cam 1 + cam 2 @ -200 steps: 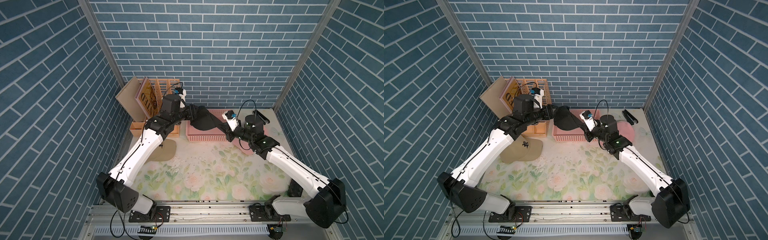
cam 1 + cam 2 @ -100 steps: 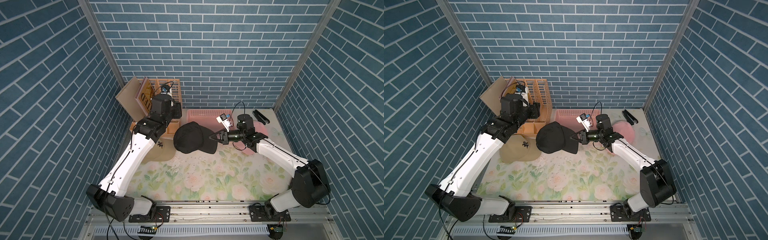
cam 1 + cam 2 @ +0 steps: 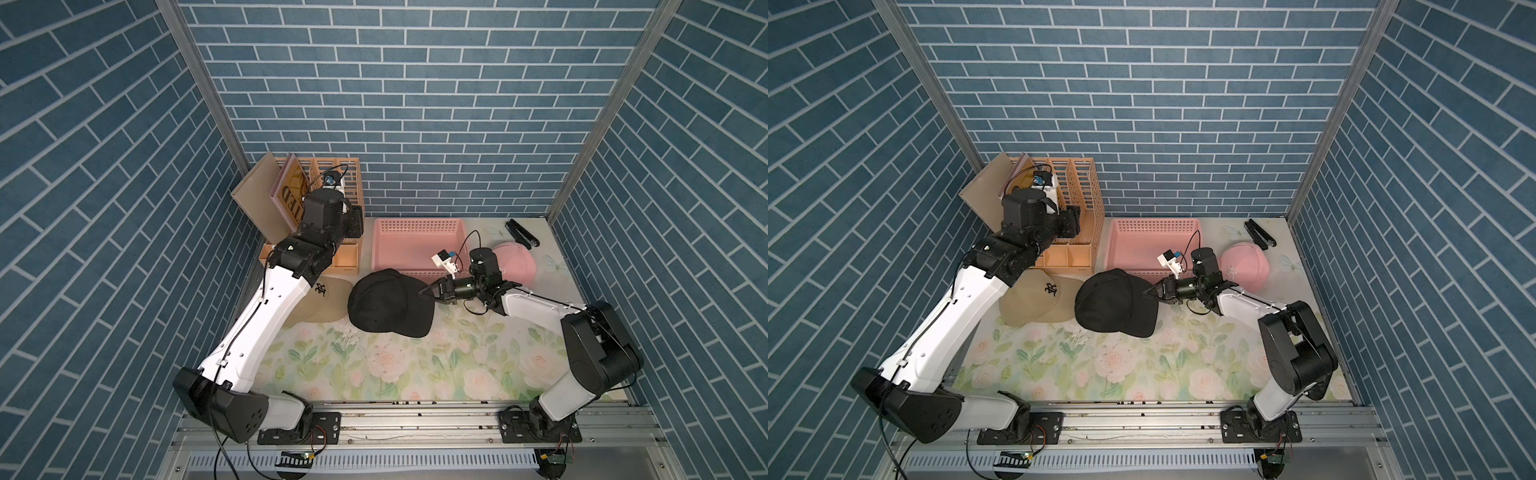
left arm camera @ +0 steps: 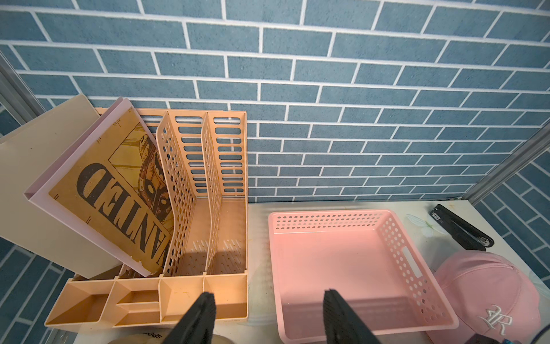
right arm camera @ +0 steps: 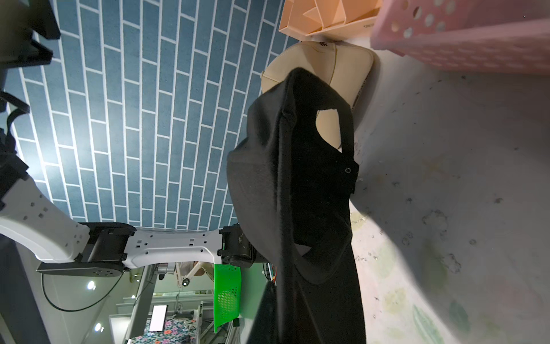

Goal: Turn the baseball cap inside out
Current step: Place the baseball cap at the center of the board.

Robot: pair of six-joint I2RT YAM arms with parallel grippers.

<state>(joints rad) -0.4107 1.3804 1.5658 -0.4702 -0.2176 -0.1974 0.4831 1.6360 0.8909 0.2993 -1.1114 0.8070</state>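
Blue brick walls (image 3: 415, 104) close in three sides of a table (image 3: 415, 365) covered in a pale floral print. Reading the table as a dial in both top views, with twelve at the back wall, the left arm (image 3: 266, 316) reaches from seven o'clock up to ten, and the right arm (image 3: 540, 309) folds in from five o'clock toward the middle. An orange file organizer (image 3: 351, 195) stands at eleven o'clock holding a "WANTED" poster board (image 4: 119, 193). A pink basket (image 3: 415, 226) sits at twelve. The black baseball cap (image 3: 386, 303) is near the centre, a little toward eleven, crown up. Whether it rests fully on the table cannot be told. A tan cap (image 3: 328, 303) lies just beside it at its nine o'clock, partly under the left arm. A pink cap (image 3: 517, 262) sits at two o'clock behind the right wrist, and a black stapler (image 3: 521, 235) lies at one o'clock near the back corner. The right claw (image 3: 424, 289) is clenched on the black cap's edge at its three o'clock side; the right wrist view shows the dark fabric (image 5: 312, 193) running out from the claw. The left claw (image 4: 268, 312) is released, its fingers (image 4: 202, 318) spread apart and holding nothing above the organizer's front trays and the basket's near corner.
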